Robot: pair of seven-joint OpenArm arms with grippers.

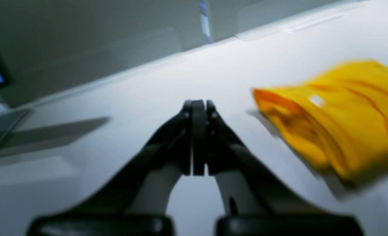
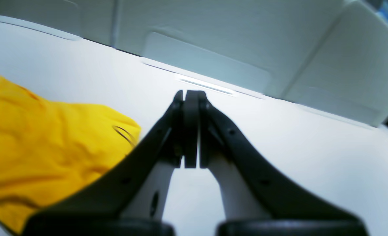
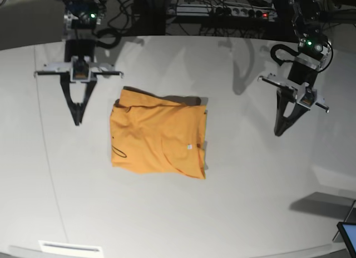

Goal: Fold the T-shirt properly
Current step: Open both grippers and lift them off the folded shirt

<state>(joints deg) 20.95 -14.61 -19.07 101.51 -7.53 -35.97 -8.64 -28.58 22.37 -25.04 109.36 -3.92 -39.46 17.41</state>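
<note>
Both claws clenched, empty: right gripper (image 2: 191, 129), left gripper (image 1: 198, 137) clear of cloth. We see T-shirt (image 3: 158, 138) mid-table (image 3: 250, 213), folded into rough rectangle, white tag (image 3: 189, 147) up. We judge it light, limp, wrinkle-prone; pinch corners or doubled edges.

1 T-shirt (image 3: 157, 133), 2 claws, left (image 3: 277, 132) and right (image 3: 77, 123), 1 table (image 3: 250, 202).

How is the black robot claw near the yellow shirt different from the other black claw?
The right gripper hangs close beside the folded orange-yellow T-shirt; the left gripper hangs much farther from it. The right gripper points straight toward the table's near side in the base view; the left gripper slants sideways. Both are shut, empty and clear of the shirt.
</note>
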